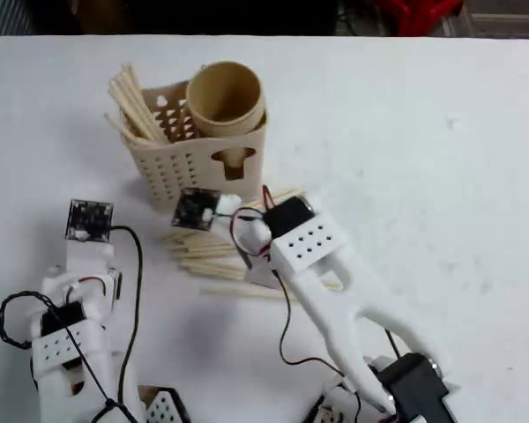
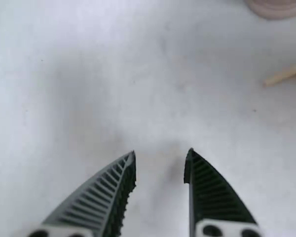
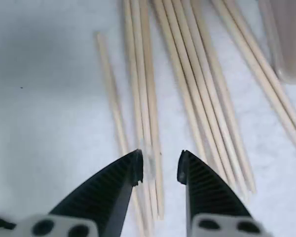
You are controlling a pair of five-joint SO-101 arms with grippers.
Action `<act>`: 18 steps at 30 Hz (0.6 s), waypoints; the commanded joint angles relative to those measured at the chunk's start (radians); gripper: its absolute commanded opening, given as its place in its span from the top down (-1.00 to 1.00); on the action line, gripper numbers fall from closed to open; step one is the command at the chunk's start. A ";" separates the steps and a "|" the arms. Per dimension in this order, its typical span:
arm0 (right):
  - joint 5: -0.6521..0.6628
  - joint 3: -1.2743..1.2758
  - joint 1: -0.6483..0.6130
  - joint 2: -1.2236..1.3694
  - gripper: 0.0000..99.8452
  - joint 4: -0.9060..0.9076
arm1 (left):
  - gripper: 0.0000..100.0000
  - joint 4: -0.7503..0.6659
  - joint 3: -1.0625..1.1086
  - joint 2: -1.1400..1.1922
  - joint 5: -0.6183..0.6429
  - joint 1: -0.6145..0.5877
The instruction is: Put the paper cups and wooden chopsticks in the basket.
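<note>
Right arm (image 1: 322, 282) stretched low over the white table (image 1: 441, 159), wrist pitched down above the pile of loose pale wooden chopsticks (image 3: 187, 74). Right gripper (image 3: 160, 165) jaws spread, pinching nothing. A few sticks lying in the gap between the tips, contact with them not discernible. The rest fanned out ahead of the jaws, one stray stick (image 3: 111, 94) off to one side. Left arm (image 1: 70, 326) tucked back and well apart from the pile. Left gripper (image 2: 160, 163) aimed down at bare table, jaws spread, nothing between them, two stick ends (image 2: 286, 75) far ahead and off to the side. Cream perforated plastic basket (image 1: 194, 167) upright just beyond the pile, ahead of the right jaws. Inside it: nested tan round paper cups (image 1: 227, 97) and a leaning bundle of wooden chopsticks (image 1: 137, 101).
</note>
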 commanded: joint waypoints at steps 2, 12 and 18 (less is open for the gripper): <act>0.035 0.072 0.044 -0.031 0.73 -0.143 | 0.65 -0.017 -0.006 -0.019 0.009 -0.007; 0.021 0.101 -0.007 0.193 0.73 -0.338 | 0.65 -0.017 -0.006 -0.019 0.009 -0.007; -0.002 0.028 0.007 0.329 0.73 -0.344 | 0.65 -0.017 -0.006 -0.019 0.009 -0.007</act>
